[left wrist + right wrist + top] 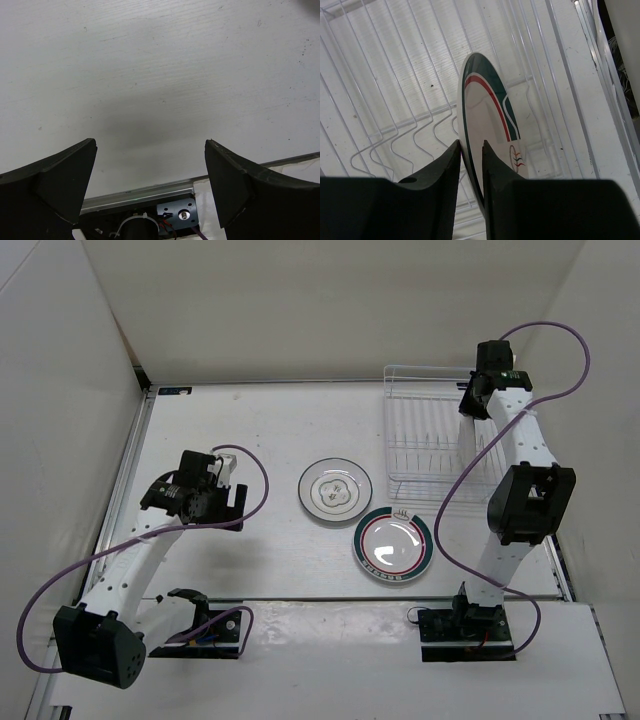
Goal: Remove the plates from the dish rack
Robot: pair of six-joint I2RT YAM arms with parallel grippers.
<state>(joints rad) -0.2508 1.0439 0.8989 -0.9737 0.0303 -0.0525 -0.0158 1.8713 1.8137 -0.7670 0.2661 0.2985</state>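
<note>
The white wire dish rack (pixel 425 445) stands at the back right. My right gripper (pixel 474 398) hangs over its right side. In the right wrist view it (pixel 471 144) is closing on the rim of an upright white plate with a green rim and red ring (pixel 490 105), above the rack's wires (pixel 395 90). A plain white plate with a flower centre (pixel 336 490) and another green-rimmed plate (pixel 392 543) lie flat on the table, left of and in front of the rack. My left gripper (pixel 228 490) is open and empty over bare table, as the left wrist view (pixel 150 145) also shows.
White walls enclose the table on the left, back and right. The arm bases (pixel 205 625) and purple cables (pixel 470 475) sit at the near edge. A metal rail (pixel 145 192) runs along the table front.
</note>
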